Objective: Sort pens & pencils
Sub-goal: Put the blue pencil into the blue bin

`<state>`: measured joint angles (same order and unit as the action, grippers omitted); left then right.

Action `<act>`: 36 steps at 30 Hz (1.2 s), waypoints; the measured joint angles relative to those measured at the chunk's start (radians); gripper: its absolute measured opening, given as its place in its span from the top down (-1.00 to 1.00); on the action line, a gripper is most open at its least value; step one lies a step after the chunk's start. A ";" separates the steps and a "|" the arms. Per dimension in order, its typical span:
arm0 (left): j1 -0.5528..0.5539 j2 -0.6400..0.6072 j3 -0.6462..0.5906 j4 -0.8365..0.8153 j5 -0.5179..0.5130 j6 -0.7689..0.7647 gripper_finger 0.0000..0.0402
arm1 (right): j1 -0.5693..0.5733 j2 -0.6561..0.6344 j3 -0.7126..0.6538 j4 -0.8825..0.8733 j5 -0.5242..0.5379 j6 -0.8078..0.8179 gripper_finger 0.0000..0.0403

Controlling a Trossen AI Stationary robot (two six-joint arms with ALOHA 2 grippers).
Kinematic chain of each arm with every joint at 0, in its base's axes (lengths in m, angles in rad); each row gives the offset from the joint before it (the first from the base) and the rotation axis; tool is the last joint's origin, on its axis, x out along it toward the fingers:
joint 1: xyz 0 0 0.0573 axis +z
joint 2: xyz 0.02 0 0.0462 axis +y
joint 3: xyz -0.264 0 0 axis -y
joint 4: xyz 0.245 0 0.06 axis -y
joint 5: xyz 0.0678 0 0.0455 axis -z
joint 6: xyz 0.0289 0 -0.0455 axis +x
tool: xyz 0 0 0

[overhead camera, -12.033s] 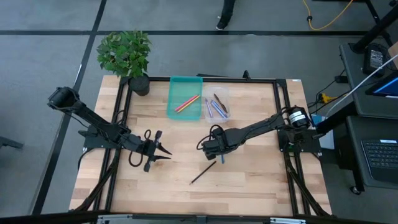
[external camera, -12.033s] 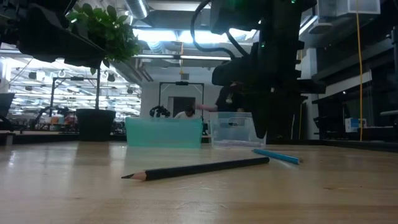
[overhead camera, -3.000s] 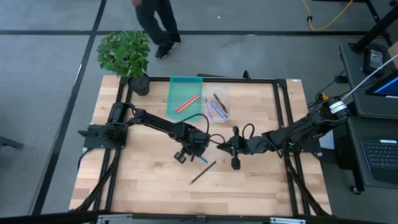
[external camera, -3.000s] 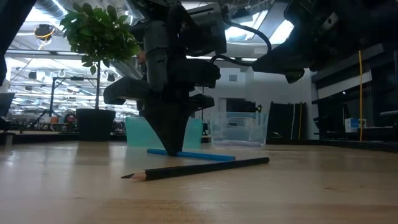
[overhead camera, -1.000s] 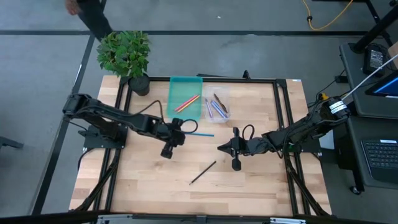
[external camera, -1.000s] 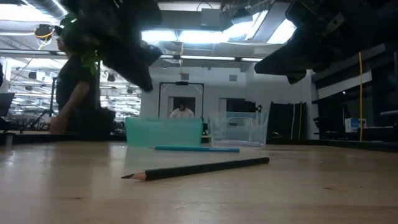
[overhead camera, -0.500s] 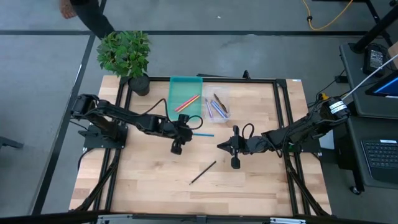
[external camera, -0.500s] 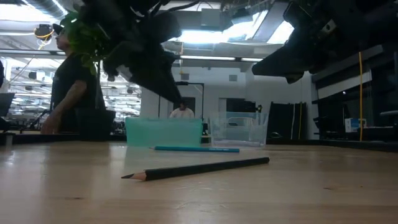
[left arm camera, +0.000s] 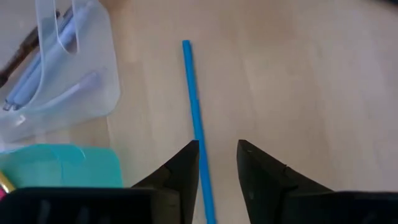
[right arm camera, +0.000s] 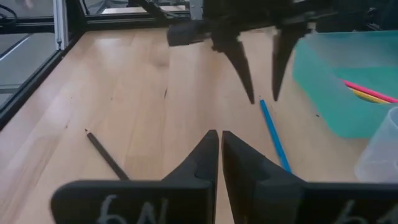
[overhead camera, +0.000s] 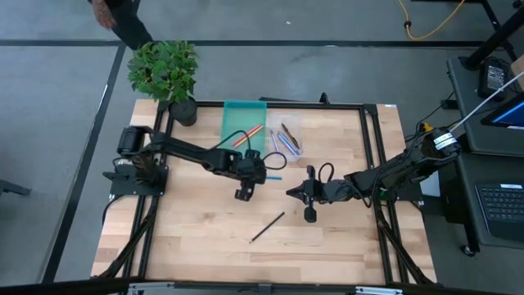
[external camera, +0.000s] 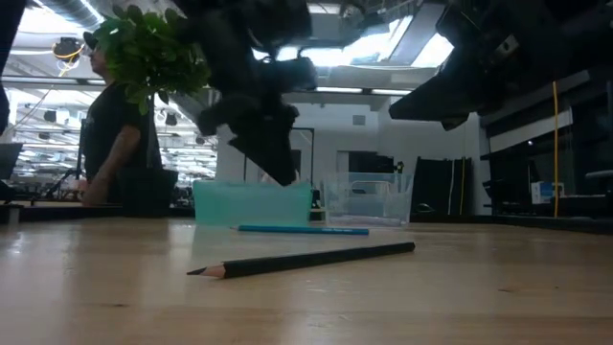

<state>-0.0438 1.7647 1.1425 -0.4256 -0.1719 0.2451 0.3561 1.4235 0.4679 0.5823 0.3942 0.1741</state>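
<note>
Blue pen (overhead camera: pixel 271 176) lies flat on the worktop (overhead camera: pixel 327 238) just near of the teal tray (overhead camera: pixel 243 127) and clear tray (overhead camera: pixel 285 136). I see my left gripper (left arm camera: pixel 217 155) poised over it, fingers open, straddling one end. My right gripper (overhead camera: pixel 288 194) waits mid-worktop, fingers closed, empty. Black pencil (overhead camera: pixel 268 226) lies nearer.

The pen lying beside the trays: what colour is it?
Blue pen; the left wrist view shows it best.

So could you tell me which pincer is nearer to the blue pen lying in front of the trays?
Left. The left pincer hovers right over the blue pen; the right pincer waits farther off.
</note>
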 joint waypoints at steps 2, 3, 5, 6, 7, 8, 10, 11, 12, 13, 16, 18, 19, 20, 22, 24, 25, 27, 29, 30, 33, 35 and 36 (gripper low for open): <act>0.007 0.031 0.029 -0.008 0.001 0.000 0.50 | 0.000 0.000 0.000 -0.022 -0.001 0.000 0.88; 0.010 0.040 0.037 -0.014 0.006 0.000 0.50 | 0.000 0.000 0.000 -0.028 -0.002 0.001 0.88; 0.018 0.063 0.058 -0.013 0.041 0.001 0.49 | 0.000 0.000 0.000 -0.042 -0.003 0.007 0.88; 0.022 0.072 0.064 -0.012 0.064 0.001 0.49 | 0.000 0.000 0.000 -0.048 -0.003 0.007 0.88; 0.027 0.079 0.069 -0.028 0.084 0.001 0.50 | 0.000 0.000 0.000 -0.047 -0.003 0.007 0.88; 0.031 0.086 0.077 -0.038 0.093 0.001 0.50 | 0.000 0.000 0.000 -0.044 -0.003 0.007 0.88; 0.041 0.102 0.092 -0.053 0.095 0.012 0.51 | 0.000 0.000 0.000 -0.045 -0.004 0.007 0.88; 0.045 0.106 0.094 -0.071 0.095 0.023 0.51 | 0.000 0.000 0.000 -0.045 -0.004 0.007 0.88; 0.050 0.111 0.098 -0.081 0.100 0.027 0.51 | 0.000 0.000 0.000 -0.044 -0.004 0.007 0.88; 0.055 0.117 0.100 -0.077 0.104 0.030 0.51 | 0.000 0.000 0.000 -0.045 -0.004 0.006 0.88; 0.070 0.130 0.100 -0.085 0.111 0.035 0.50 | 0.000 0.000 0.000 -0.045 -0.004 0.006 0.88; 0.083 0.130 0.100 -0.092 0.112 0.035 0.51 | 0.000 0.000 0.000 -0.044 -0.004 0.006 0.88; 0.092 0.130 0.100 -0.089 0.111 0.036 0.52 | 0.000 0.000 0.000 -0.044 -0.004 0.006 0.88; 0.099 0.130 0.100 -0.088 0.111 0.036 0.52 | 0.000 0.000 0.000 -0.045 -0.005 0.006 0.88; 0.113 0.130 0.100 -0.088 0.115 0.036 0.53 | 0.000 0.000 0.000 -0.044 -0.005 0.006 0.88; 0.125 0.130 0.100 -0.088 0.143 0.036 0.53 | 0.000 0.000 0.000 -0.045 -0.005 0.006 0.88; 0.130 0.131 0.100 -0.088 0.159 0.036 0.53 | 0.000 0.000 0.000 -0.044 -0.005 0.006 0.88; 0.136 0.148 0.101 -0.067 0.165 0.038 0.53 | 0.000 0.000 0.000 -0.045 -0.006 0.006 0.88; 0.140 0.153 0.098 -0.091 0.166 0.046 0.53 | 0.000 0.000 0.000 -0.043 -0.006 0.006 0.88; 0.142 0.160 0.099 -0.080 0.167 0.046 0.53 | 0.000 0.000 0.000 -0.043 -0.006 0.007 0.88; 0.142 0.182 0.110 -0.094 0.168 0.046 0.53 | 0.000 0.000 0.000 -0.043 -0.006 0.006 0.88; 0.142 0.206 0.129 -0.089 0.168 0.056 0.53 | 0.000 0.000 0.000 -0.049 -0.006 0.007 0.88; 0.142 0.215 0.138 -0.087 0.167 0.061 0.53 | 0.000 0.000 0.000 -0.049 -0.006 0.005 0.88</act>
<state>0.0982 1.9800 1.2810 -0.5124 -0.0044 0.3063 0.3563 1.4235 0.4675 0.5335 0.3883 0.1795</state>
